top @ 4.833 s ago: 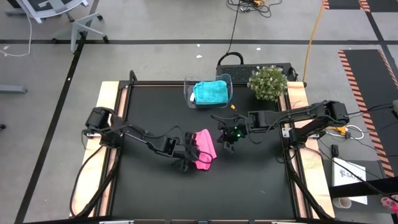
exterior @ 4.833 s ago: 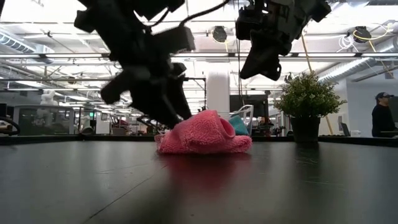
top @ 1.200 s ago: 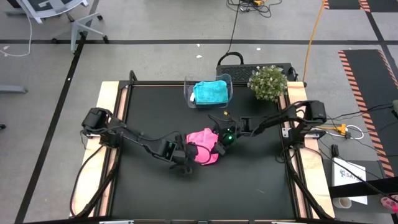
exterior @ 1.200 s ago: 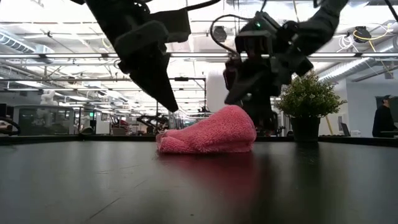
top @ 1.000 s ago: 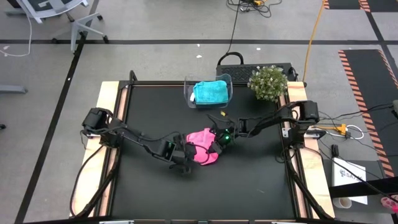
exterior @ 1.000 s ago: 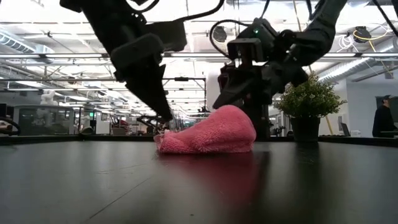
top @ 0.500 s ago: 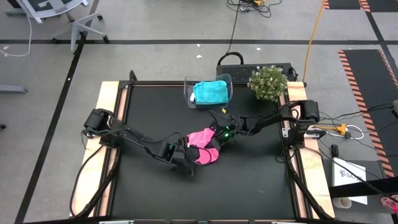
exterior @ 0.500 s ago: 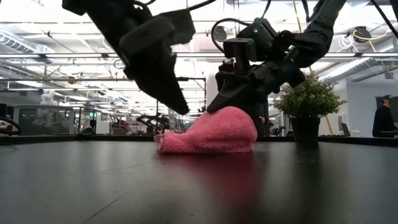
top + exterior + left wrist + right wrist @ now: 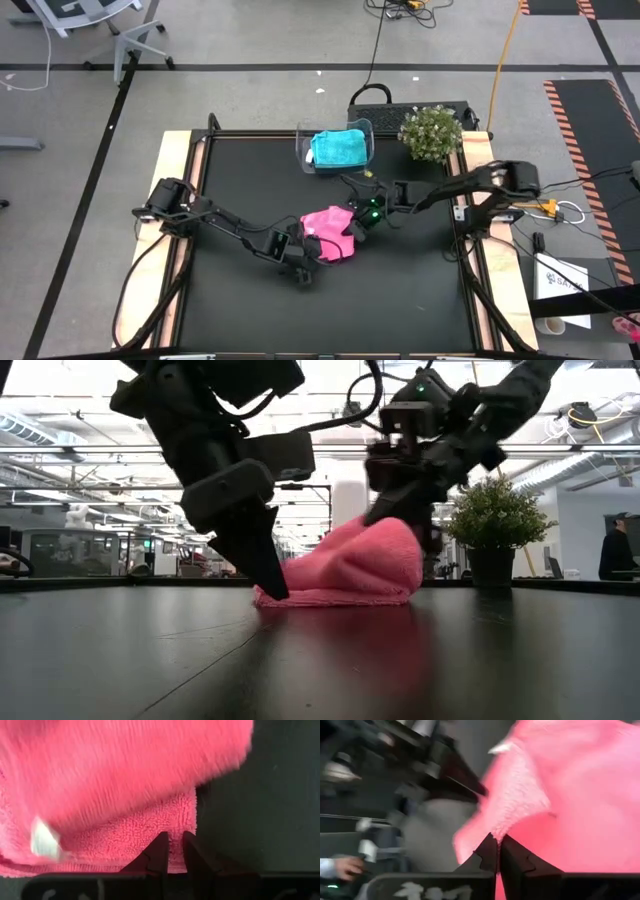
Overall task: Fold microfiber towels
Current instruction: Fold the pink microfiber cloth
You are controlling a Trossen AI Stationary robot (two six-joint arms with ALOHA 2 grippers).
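Note:
The bright pink towel (image 9: 328, 232) lies bunched at the middle of the black table, its lower layer flat on the surface and its right side raised in a hump (image 9: 372, 555). My left gripper (image 9: 176, 851) is at the towel's near left edge, down at the table, shut on the cloth. My right gripper (image 9: 498, 845) is at the towel's far right side, shut on the raised cloth. The teal towel (image 9: 338, 148) lies folded in the clear bin (image 9: 304, 150) at the far edge. No grey-white towel is in view. My left gripper pinches the pink towel's bottom-layer edge, next to a corner (image 9: 183, 822), between its two fingers. The fingers (image 9: 262, 565) slant down from the table's left, tips at the surface. That edge lies on the table. My right gripper pinches a bunched part of the towel's far right side (image 9: 512, 827) between its shut fingers, coming from the table's right. One layer or several, I cannot tell. The held cloth is lifted into a hump, while the towel's lower edge (image 9: 330, 600) stays on the table.
A potted plant (image 9: 431, 132) stands at the far right corner, beside the bin. Black table surface stretches in front of the towel (image 9: 330, 310) and to both sides. A person stands far off in the room behind (image 9: 612, 545).
My right gripper has taken hold of the pink towel's far right side and risen a little, raising the hump higher. My left gripper has dropped down to the table at the towel's near left edge. The towel's lower edge has stayed on the table.

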